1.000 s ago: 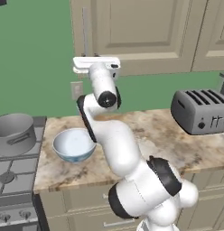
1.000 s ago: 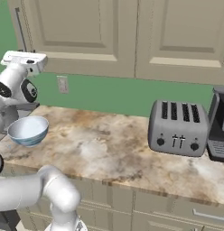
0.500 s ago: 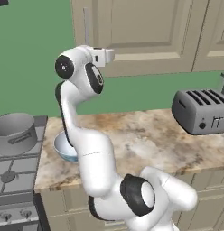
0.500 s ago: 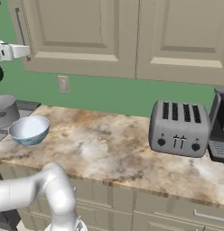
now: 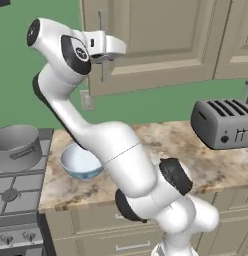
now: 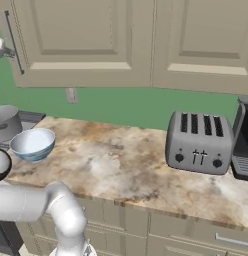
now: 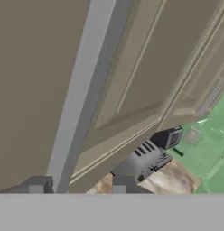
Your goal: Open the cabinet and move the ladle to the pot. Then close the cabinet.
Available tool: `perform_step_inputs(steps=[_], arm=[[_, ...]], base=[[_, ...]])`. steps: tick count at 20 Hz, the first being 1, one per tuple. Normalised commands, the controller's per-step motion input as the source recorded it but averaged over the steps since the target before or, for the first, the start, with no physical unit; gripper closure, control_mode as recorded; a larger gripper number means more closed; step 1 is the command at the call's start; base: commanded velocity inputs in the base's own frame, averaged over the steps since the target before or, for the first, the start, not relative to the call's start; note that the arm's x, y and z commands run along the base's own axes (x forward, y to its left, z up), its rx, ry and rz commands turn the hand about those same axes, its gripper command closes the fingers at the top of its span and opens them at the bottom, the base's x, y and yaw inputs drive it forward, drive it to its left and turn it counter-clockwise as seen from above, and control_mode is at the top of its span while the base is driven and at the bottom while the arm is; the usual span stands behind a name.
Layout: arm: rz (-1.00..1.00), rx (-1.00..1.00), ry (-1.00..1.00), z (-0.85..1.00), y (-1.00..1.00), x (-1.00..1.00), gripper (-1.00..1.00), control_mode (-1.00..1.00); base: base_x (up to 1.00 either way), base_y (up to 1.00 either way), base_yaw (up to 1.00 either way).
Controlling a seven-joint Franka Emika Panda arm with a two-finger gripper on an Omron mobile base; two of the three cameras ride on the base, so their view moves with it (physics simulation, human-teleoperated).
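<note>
A: Item one, the gripper (image 5: pixel 103 56)?
B: Raised at the cabinet (image 5: pixel 161 40), its two fingertips (image 7: pixel 37 186) standing apart on either side of the vertical silver bar handle (image 7: pixel 82 90). The jaws bracket the bar; whether they press on it I cannot tell.

A: Cabinet door?
B: Tan, raised panel, slightly ajar.

A: The pot (image 5: pixel 17 147)?
B: Grey, on the stove (image 5: pixel 16 195) at the left end, well below the gripper.

A: Other stock?
B: White-and-blue bowl (image 5: pixel 80 161) on the tabletop (image 6: pixel 121 160), just beside the stove. Grey toaster (image 6: pixel 198 142) on the tabletop, far right, well apart from the bowl.
</note>
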Motion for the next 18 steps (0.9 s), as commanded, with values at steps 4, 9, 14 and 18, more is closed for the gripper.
perform_step_inputs(steps=[4,9,14,18], arm=[[-0.3,-0.14,0.05,-0.33,-0.7,-1.0,1.0,-1.0],[-0.19,-0.18,0.0,-0.96,-0.88,-1.0,1.0,-1.0],[-0.1,-0.26,0.0,-1.0,-0.91,-1.0,1.0,-1.0],[-0.07,-0.21,0.0,-0.94,-0.45,-1.0,1.0,-1.0]], base=[[0.0,0.0,0.0],[0.0,0.0,0.0],[0.0,0.0,0.0],[0.0,0.0,0.0]])
